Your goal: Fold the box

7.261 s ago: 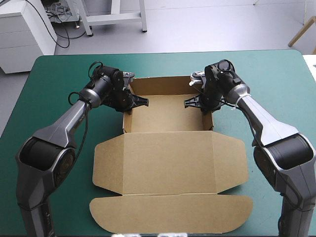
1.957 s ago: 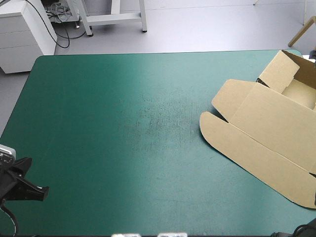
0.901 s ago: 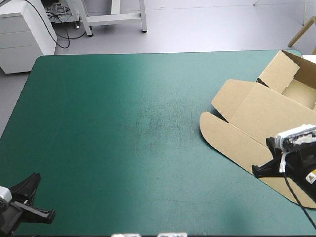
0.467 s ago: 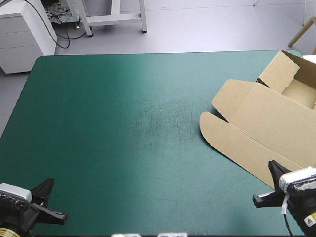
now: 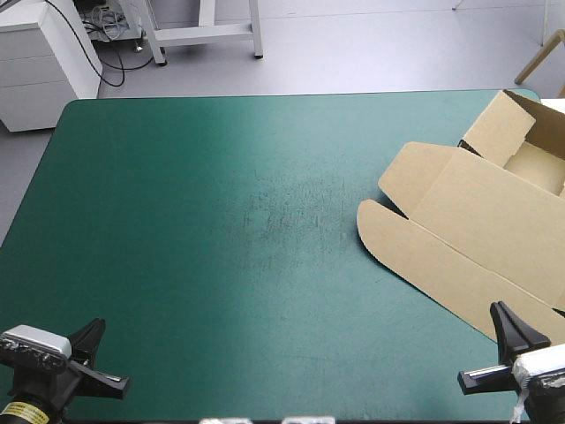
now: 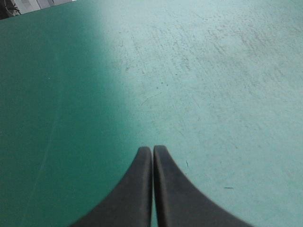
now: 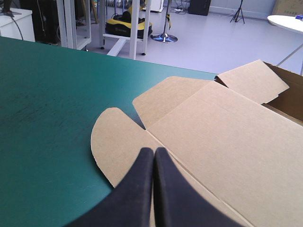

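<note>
A bench [image 5: 132, 221] under a teal-green cover [image 5: 177, 291]
Pale scuff marks [image 5: 282, 208] and fine scratches mark the cover near its middle; the bench's far corners are rounded.

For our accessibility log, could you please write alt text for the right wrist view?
The brown box lies open on the teal-green cover, its lid flat toward the right tool, which is shut, empty and pointing at the lid's rounded flap.
</note>
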Available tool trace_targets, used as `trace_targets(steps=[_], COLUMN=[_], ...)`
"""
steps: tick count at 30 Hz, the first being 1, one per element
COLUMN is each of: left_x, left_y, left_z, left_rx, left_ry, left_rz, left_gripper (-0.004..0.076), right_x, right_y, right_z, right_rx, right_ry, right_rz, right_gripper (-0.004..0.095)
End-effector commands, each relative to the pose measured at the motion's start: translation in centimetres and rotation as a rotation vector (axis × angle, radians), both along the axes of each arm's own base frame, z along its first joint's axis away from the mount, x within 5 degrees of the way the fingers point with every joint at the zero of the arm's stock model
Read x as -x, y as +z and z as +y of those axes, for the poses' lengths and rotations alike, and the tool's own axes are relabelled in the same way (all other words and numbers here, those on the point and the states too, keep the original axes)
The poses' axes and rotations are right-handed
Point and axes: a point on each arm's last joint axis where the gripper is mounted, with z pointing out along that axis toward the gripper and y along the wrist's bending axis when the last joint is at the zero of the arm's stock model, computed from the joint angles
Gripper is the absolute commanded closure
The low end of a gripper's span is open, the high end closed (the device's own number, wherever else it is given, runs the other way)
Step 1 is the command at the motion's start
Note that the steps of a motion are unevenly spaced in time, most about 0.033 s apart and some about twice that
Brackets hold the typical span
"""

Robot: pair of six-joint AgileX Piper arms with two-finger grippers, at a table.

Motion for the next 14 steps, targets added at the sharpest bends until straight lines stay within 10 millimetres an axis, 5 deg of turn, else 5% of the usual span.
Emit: trace_targets(steps=[1,14], left_x=[-0.24,-0.24], left_y=[1.35,1.33], left_z=[-0.16,-0.16], left_rx=[0.022,0.022], left_ry=[-0.013,-0.013], left_rz=[-0.085,-0.083], left_gripper=[0.0734,0.0734], right_x=[0.29,0.34], right_y=[1.21,1.24], right_z=[-0.39,-0.56], right_rx=[-0.033,-0.049], right_ry=[-0.040,-0.059], right_rz=[-0.090,-0.094], right_gripper=[0.0927,0.0927])
